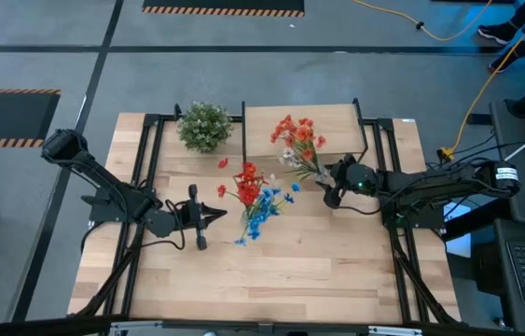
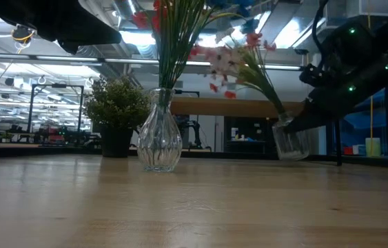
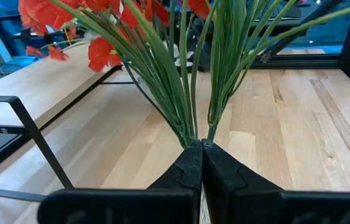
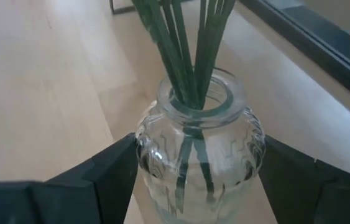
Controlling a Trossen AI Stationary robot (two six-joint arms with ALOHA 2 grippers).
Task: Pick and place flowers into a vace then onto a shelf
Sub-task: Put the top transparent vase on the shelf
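Note:
Two clear glass vases hold flower sprays. One vase (image 2: 160,140) stands on its base on the table with red-orange and blue flowers (image 1: 255,199). My left gripper (image 1: 214,218) (image 3: 201,149) is shut, its tips short of those green stems (image 3: 184,93). The other vase (image 2: 291,141) (image 4: 196,149) carries red-orange and pale flowers (image 1: 297,142), and my right gripper (image 1: 329,187) (image 4: 199,171) is shut on it. The wooden shelf (image 1: 337,121) lies at the table's far side. My left gripper has its shut tips in the air to the left of the bunch of stems (image 3: 190,134), clear of them. My right gripper pinches the second vase's belly (image 4: 153,155) between its two fingers (image 4: 115,171), one on each side, slanting down from the table's right. The vase tilts, stems leaning toward the far left; whether its base is on the table cannot be told.
A bushy green-white potted plant (image 1: 204,126) stands at the far left of the table. Black metal frame bars (image 1: 145,187) run along both sides, and the shelf's thin legs (image 1: 243,131) stand near the flowers. The near half of the tabletop (image 1: 281,280) is bare wood.

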